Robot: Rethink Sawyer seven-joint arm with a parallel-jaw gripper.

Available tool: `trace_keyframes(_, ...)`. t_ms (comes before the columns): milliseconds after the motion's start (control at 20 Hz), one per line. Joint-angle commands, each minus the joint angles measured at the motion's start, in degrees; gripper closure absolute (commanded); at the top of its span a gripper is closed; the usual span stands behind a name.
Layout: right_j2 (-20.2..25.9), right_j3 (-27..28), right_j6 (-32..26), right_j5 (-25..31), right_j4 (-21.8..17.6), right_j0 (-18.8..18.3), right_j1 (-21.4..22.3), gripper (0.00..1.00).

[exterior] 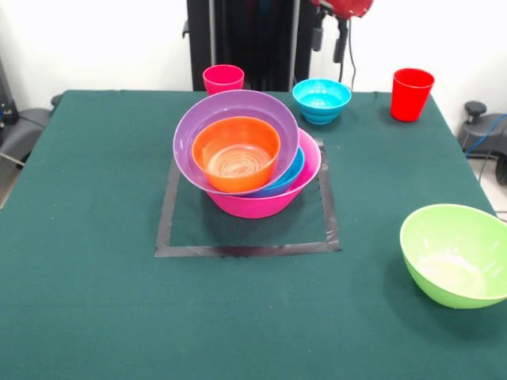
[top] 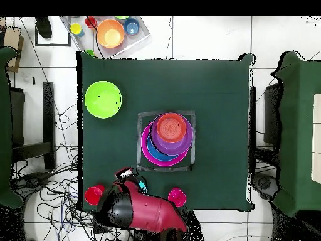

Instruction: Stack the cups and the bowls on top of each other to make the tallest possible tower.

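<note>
The tower stands in the middle of the table: a big pink bowl [exterior: 261,204] as base, a blue bowl [exterior: 291,172] in it, a tilted purple bowl [exterior: 238,111] on that, and an orange bowl [exterior: 235,154] inside the purple one. It also shows in the overhead view [top: 167,137]. A pink-red cup [exterior: 223,78], a small ribbed blue bowl [exterior: 322,100] and a red cup [exterior: 412,93] stand along the robot's side. A large lime green bowl [exterior: 455,253] sits apart. My gripper [exterior: 333,32] hangs above the small blue bowl, empty. No light green cup shows on the table.
A square of grey tape [exterior: 245,250] marks the cloth around the tower. In the overhead view a clear tray [top: 110,31] with more small bowls lies on the floor beyond the table's far edge. The red arm [top: 147,212] covers the table's near edge.
</note>
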State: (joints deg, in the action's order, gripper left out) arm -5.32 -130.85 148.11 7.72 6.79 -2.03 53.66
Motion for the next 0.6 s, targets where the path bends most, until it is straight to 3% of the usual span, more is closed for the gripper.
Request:
trace_keyframes(50,3.78,1.89,3.85,-6.71,-2.81,1.69,-10.15,0.00)
trace_keyframes(250,4.05,2.70,2.17,-9.91,-5.17,-0.22,-13.18,0.00)
trace_keyframes(600,3.64,4.06,2.37,-14.41,-7.31,0.27,-17.82,0.00)
